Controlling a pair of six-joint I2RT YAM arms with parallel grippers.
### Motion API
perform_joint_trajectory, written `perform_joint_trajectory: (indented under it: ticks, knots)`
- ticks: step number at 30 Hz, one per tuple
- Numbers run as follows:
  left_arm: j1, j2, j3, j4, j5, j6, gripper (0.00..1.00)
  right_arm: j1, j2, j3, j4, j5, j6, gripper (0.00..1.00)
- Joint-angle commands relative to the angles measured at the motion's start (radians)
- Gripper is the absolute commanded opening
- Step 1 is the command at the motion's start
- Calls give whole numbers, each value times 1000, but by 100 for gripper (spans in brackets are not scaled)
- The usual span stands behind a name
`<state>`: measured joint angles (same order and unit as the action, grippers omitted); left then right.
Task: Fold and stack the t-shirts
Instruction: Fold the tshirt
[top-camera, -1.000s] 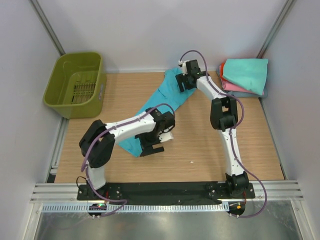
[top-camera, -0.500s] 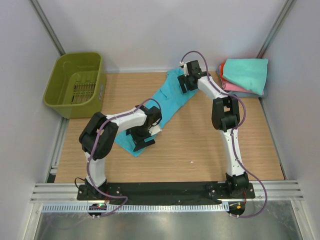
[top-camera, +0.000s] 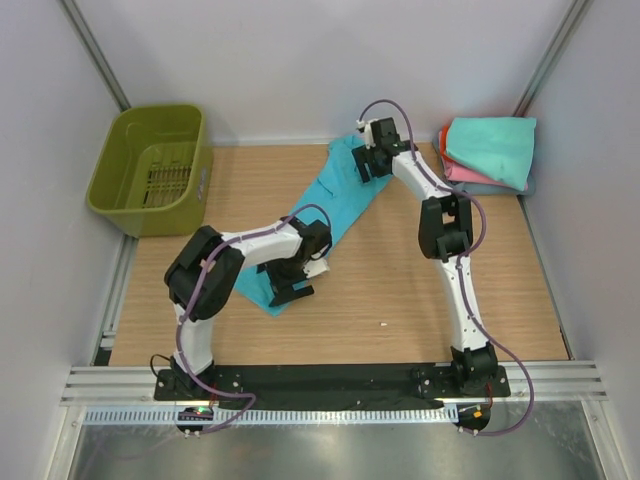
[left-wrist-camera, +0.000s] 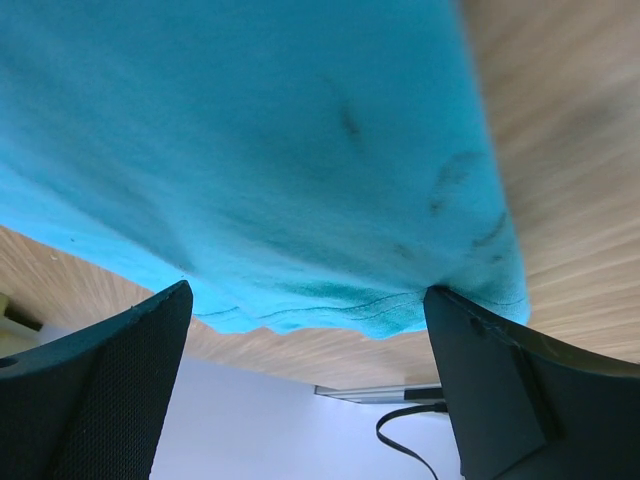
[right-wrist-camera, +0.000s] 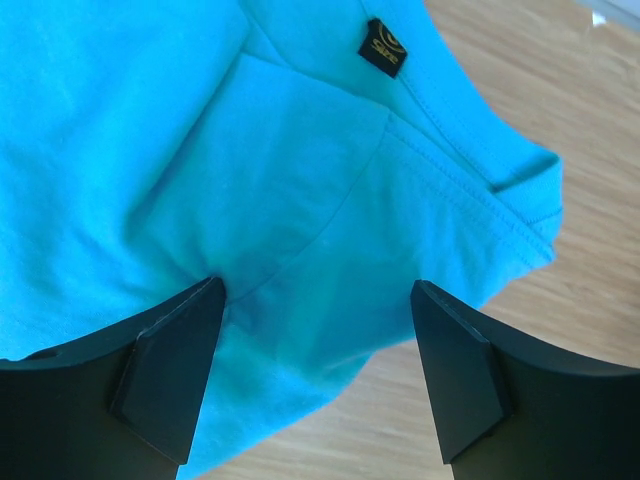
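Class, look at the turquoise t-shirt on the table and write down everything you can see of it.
The turquoise t-shirt is soft plain cloth. It lies as a long diagonal strip on the wooden table, apparently folded lengthwise. A small black neck label shows at its far end and a stitched hem at the near end. The open left gripper straddles the hem, and the open right gripper straddles the collar end. Neither grips it.

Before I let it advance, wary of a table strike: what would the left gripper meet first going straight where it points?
Likely the turquoise t-shirt: its edge lies ahead of the open left gripper, flat on the wooden table. Depth is unclear.
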<state>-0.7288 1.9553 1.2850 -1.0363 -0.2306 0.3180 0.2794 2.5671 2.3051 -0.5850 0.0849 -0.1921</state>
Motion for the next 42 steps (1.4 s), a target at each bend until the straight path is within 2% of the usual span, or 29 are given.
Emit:
perform_joint_trajectory:
  ticks: [1,9,19,31,38,42]
  knots:
    - [-96,-1,8,61,34,-31,99,17,60,94,-22,-10,-12,82]
    - [-240,16,69,13,83,-86,99,66,107,172,-36,-62,11,84]
    - [-343,140,227,10,116,-128,100,89,127,198,-13,-73,20,85]
    - [-442,208,381,-28,97,-135,100,86,108,208,59,-51,-13,88]
    - [-471,241,476,-41,39,-128,100,61,15,183,59,-4,-24,90]
    - [-480,223,505,-50,1,-122,100,40,-144,133,40,16,-27,91]
